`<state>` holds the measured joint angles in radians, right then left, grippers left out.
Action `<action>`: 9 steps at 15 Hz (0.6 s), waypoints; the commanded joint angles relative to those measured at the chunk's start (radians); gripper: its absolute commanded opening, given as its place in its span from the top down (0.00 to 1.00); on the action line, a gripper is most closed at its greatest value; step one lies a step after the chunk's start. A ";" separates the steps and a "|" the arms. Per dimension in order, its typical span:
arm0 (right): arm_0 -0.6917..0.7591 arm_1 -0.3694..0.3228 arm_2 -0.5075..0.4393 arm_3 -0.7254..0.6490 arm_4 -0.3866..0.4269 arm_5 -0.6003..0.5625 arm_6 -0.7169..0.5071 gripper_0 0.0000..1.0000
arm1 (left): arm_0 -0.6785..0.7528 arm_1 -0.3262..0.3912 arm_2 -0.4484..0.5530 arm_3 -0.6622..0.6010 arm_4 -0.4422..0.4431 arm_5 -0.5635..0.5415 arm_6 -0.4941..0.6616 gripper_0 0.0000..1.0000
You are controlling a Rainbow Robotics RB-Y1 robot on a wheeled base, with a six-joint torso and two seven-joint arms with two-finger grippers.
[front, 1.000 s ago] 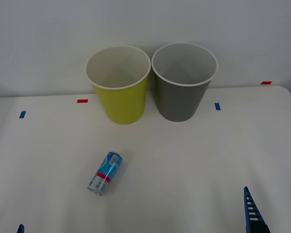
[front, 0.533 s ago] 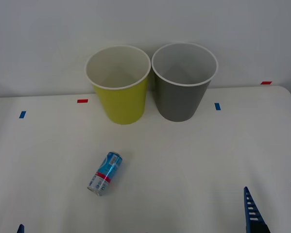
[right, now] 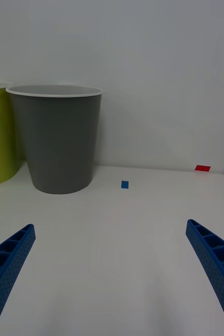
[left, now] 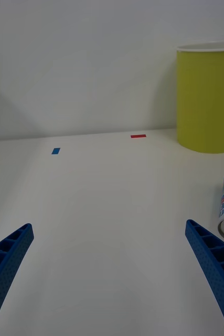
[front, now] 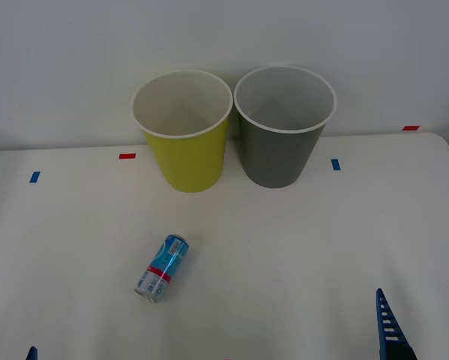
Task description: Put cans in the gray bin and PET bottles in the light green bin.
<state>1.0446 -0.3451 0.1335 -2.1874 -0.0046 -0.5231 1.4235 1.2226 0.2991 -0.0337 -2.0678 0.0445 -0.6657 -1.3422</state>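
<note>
Both our grippers, left gripper point(left: 109, 283) and right gripper point(right: 109, 278), wide open, empty; can point(front: 162, 268) on its side may roll off when nudged.

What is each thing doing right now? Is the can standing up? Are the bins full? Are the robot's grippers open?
can: lying on its side on the table, not held.
gray bin: upright, nothing seen inside.
light green bin: upright, nothing seen inside, right beside the gray bin.
left gripper: open, holding nothing, near the can.
right gripper: open, holding nothing, facing the gray bin.
</note>
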 commanded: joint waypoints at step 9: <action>0.000 0.000 0.000 0.000 0.000 0.000 0.000 0.00 | -0.023 0.037 0.005 -0.015 -0.066 0.037 0.015 0.00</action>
<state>1.0446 -0.3451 0.1334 -2.1873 -0.0046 -0.5231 1.4235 1.1999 0.3240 -0.0275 -2.0802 -0.0217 -0.6285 -1.3267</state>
